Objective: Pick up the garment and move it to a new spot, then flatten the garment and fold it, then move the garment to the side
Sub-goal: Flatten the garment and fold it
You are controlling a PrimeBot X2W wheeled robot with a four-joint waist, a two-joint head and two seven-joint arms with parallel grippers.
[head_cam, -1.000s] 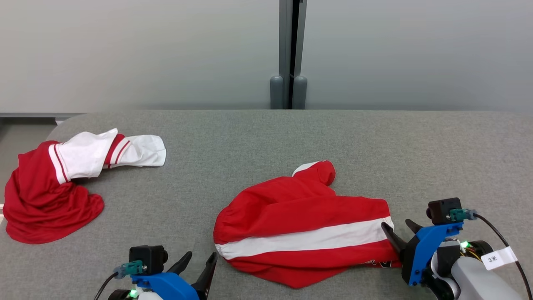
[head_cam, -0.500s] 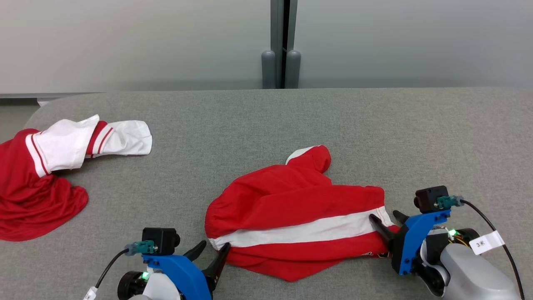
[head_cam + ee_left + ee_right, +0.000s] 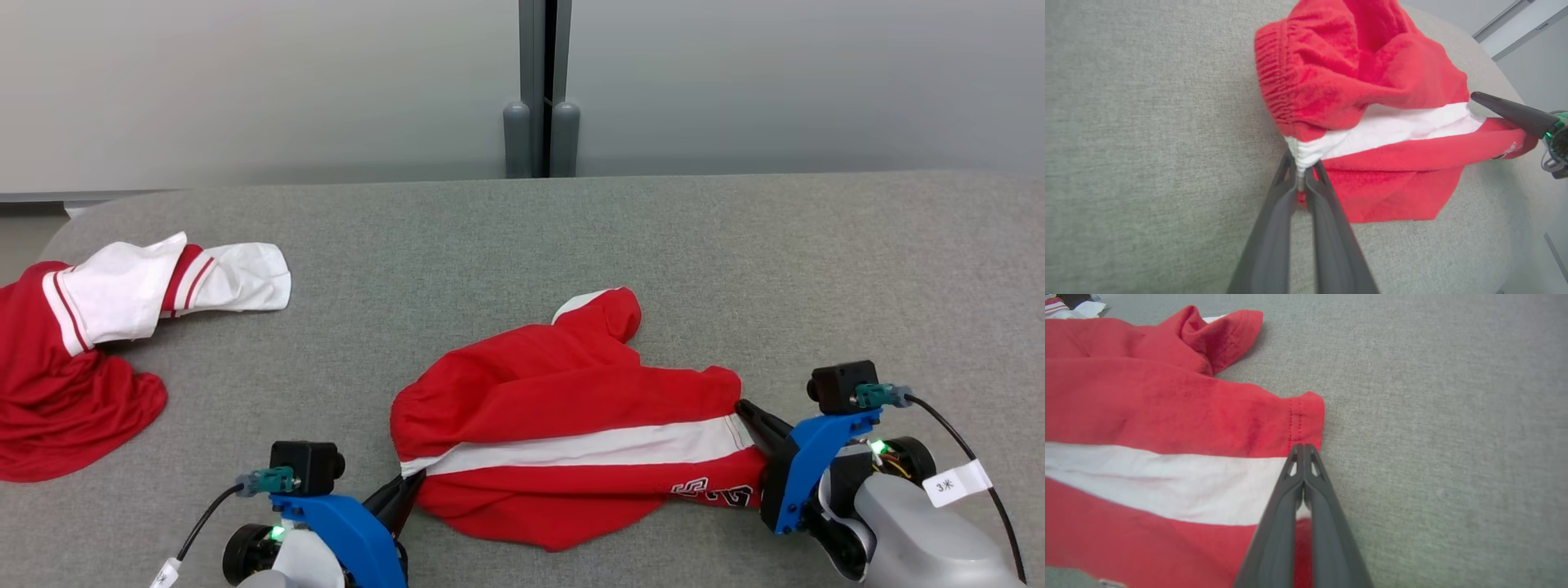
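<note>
A red garment [image 3: 563, 408] with a white stripe lies crumpled at the front middle of the grey table [image 3: 735, 261]. My left gripper [image 3: 406, 488] is shut on the garment's gathered left end, pinching the white stripe [image 3: 1300, 165] between its fingers. My right gripper [image 3: 747, 411] is shut on the garment's right hem, where the red and white bands [image 3: 1274, 457] meet. The cloth between the two grippers lies on the table, with white lettering [image 3: 710, 492] showing low on its right side.
A second red and white garment [image 3: 90, 343] lies bunched at the table's far left edge. A grey wall with a vertical post [image 3: 535, 90] stands behind the table. The other arm's dark finger [image 3: 1506, 110] shows at the right of the left wrist view.
Both grippers went from open at the garment's ends to shut on it. The cloth still lies on the table, with more of the lettering showing. The head camera shifted slightly.
</note>
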